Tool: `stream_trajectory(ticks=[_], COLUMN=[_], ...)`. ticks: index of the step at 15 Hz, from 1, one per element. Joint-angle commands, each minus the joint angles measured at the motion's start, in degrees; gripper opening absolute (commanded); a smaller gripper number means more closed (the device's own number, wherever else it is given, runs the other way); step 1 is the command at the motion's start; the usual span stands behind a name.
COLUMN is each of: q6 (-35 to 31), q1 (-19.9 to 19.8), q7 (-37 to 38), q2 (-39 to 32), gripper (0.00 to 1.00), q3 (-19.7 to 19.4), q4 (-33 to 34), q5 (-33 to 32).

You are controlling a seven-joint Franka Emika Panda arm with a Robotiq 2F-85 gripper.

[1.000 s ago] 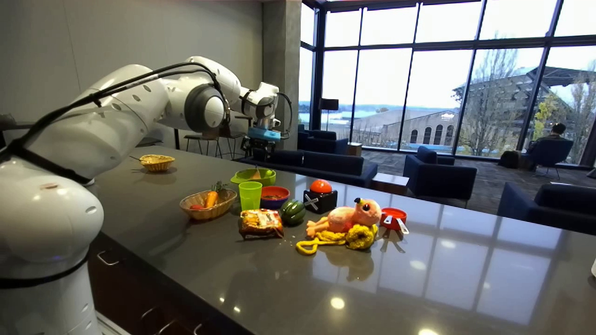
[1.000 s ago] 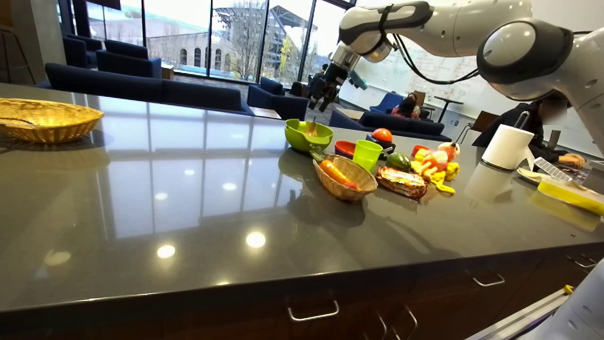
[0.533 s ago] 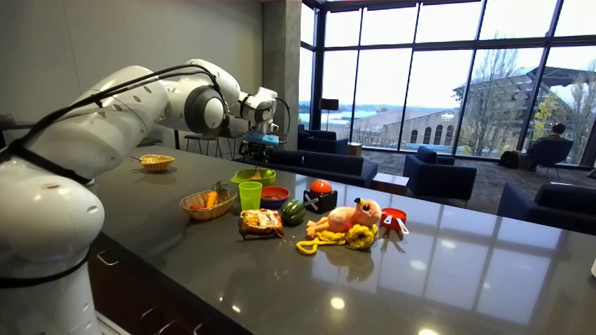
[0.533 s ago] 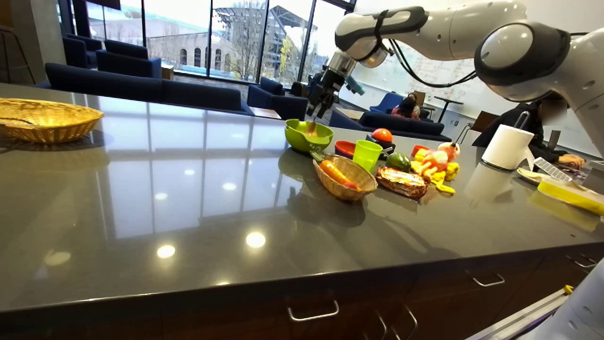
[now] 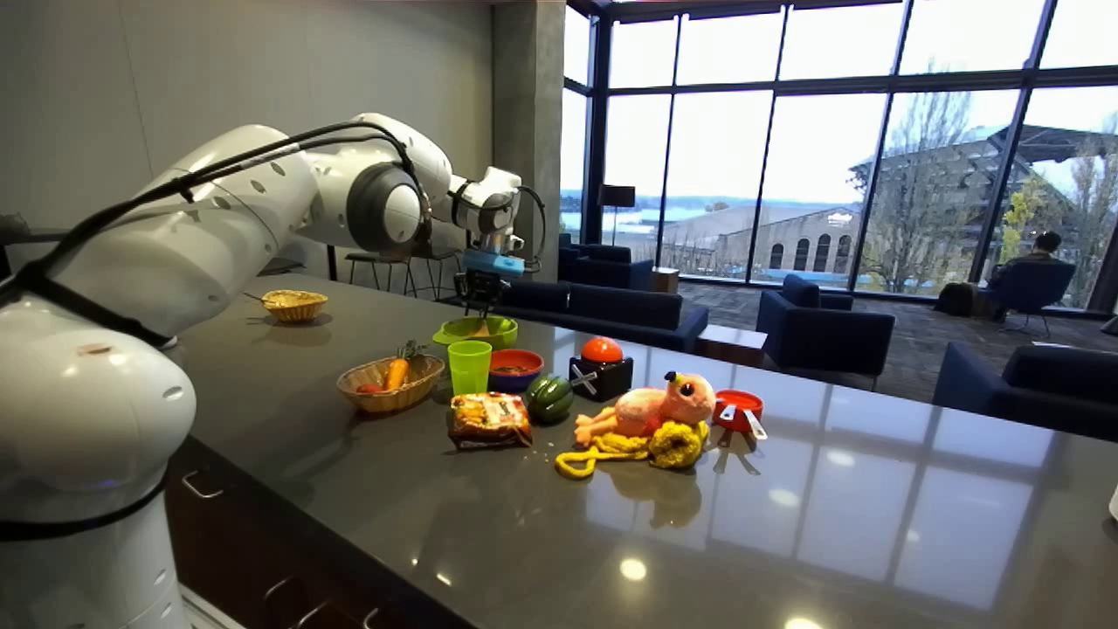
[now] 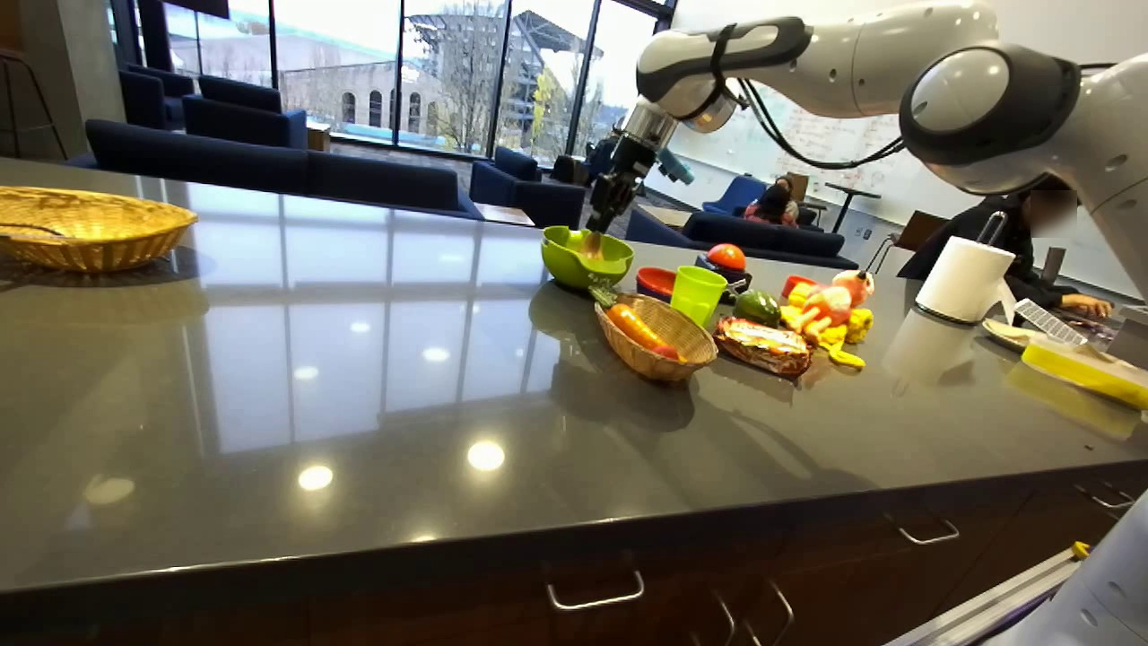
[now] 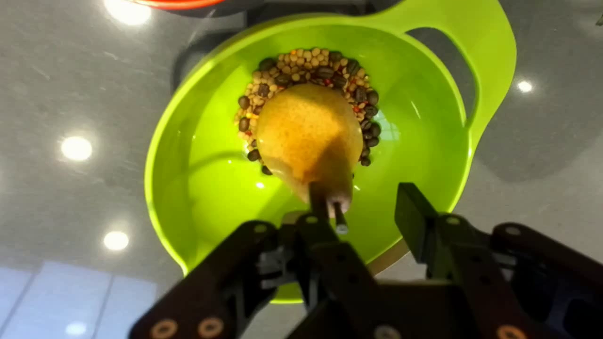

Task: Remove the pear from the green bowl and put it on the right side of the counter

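Note:
The pear point(image 7: 306, 132) lies in the green bowl point(image 7: 202, 141) on a layer of beans and seeds, its stem pointing toward my gripper point(image 7: 363, 202). In the wrist view my jaws stand apart, with a clear gap. The left finger overlaps the pear's narrow end beside the stem; whether it touches I cannot tell. The right finger point(image 7: 414, 212) is well clear of the pear. In both exterior views my gripper point(image 5: 480, 306) points down at the bowl point(image 6: 578, 269) from just above, and the pear point(image 6: 591, 246) shows over the rim. The glossy grey counter point(image 6: 269, 511) carries everything.
Close to the bowl stand a green cup point(image 5: 470, 369), a red-and-blue bowl point(image 5: 517, 374) and a basket point(image 5: 376, 397) with a carrot. Farther along are a watermelon point(image 5: 549, 399), a snack pack point(image 5: 489, 421), a red-domed box point(image 5: 603, 351), a plush bird point(image 5: 664, 409) and a paper-towel roll point(image 6: 967, 280).
My gripper has come down closer to the bowl, and its fingers have drawn nearer to each other. The pear, the bowl and the other objects look unmoved.

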State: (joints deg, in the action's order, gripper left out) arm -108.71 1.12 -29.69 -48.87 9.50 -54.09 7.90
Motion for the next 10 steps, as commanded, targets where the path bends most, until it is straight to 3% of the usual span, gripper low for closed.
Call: stream_trajectory(ticks=[1, 3, 10], q6=[0.95, 0.84, 0.81], q1=[0.12, 0.2, 0.53], q7=[0.11, 0.11, 0.39], q2=[0.16, 0.2, 0.98], gripper=[0.14, 0.01, 0.02], q3=[-0.34, -0.45, -0.82], q4=[0.16, 0.16, 0.24], q5=[-0.55, -0.71, -1.46])
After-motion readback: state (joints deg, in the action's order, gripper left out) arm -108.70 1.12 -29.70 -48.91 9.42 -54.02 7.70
